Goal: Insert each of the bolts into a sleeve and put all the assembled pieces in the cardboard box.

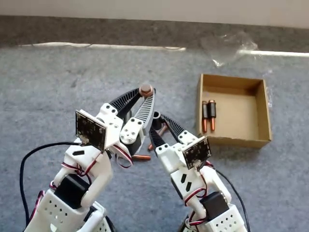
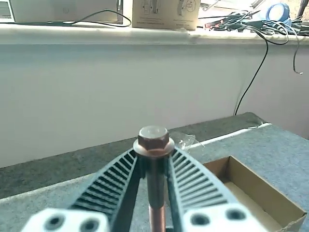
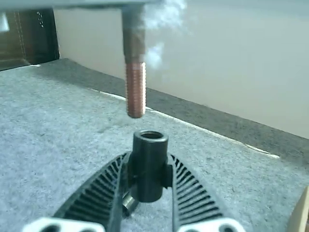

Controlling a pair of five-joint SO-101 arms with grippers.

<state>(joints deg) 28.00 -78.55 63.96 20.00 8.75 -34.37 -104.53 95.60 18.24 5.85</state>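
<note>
Count: you have two assembled pieces (image 1: pixel 212 115) lying in the cardboard box (image 1: pixel 264 113) at frame right; two loose bolts (image 1: pixel 141 157) on the grey mat (image 1: pixel 72 87), lower centre | left gripper (image 2: pixel 154 157) clamped on the held bolt (image 2: pixel 153 137): copper, hex-headed, upright, threads down | right gripper (image 3: pixel 147 164) clamped on one black sleeve (image 3: pixel 149 145), bore up, just below the bolt tip, not touching.

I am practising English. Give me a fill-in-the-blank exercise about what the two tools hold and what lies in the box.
1. The left tool is shut on a bolt with its head pointing ___.
2. The right tool is shut on a black sleeve, directly ___ the bolt's threaded tip.
3. The cardboard box holds ___ assembled pieces.
Missing words: up; below; two.
</note>
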